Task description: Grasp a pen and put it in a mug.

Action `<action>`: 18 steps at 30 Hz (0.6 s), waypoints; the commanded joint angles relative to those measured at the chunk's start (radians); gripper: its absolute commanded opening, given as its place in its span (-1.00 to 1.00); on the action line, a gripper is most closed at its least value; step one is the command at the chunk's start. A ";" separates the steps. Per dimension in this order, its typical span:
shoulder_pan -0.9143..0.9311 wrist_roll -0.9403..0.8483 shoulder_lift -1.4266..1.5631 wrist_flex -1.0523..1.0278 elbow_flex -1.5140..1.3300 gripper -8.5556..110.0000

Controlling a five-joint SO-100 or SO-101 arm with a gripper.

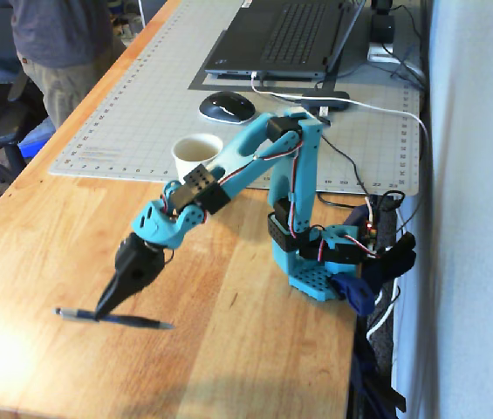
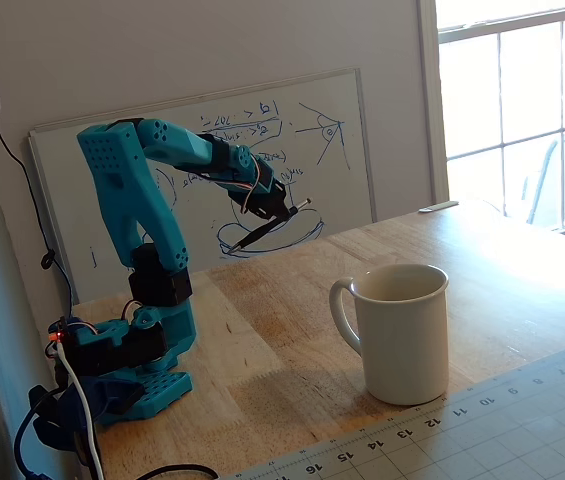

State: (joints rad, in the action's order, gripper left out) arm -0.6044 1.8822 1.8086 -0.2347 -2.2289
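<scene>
The dark pen (image 1: 137,321) lies level, low over the wooden table at the front left in a fixed view. My gripper (image 1: 102,311) points down onto it and its black fingers are closed to a point on the pen's left part. In another fixed view the gripper (image 2: 262,228) holds the pen (image 2: 240,241) tilted in front of the whiteboard, its silvery end up and to the right. The cream-white mug (image 1: 196,153) stands upright on the edge of the cutting mat behind the arm. It is close in the foreground of the other fixed view (image 2: 402,335), handle to the left.
A grey cutting mat (image 1: 133,105) carries a laptop (image 1: 290,39) and a black mouse (image 1: 226,106). A person (image 1: 58,44) stands at the table's far left. A whiteboard (image 2: 352,150) leans at the table's edge. Cables (image 1: 377,113) run by the arm's base (image 1: 320,279).
</scene>
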 commanded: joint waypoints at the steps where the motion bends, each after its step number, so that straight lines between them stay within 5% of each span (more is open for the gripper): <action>1: 0.063 -0.137 0.176 0.018 0.038 -0.83; 8: 0.255 -0.506 0.288 0.018 0.038 -0.83; 18: 0.611 -0.575 0.476 0.110 0.025 -0.83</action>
State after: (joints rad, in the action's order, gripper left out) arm -0.0675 1.3177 2.1721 -0.2056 -2.2289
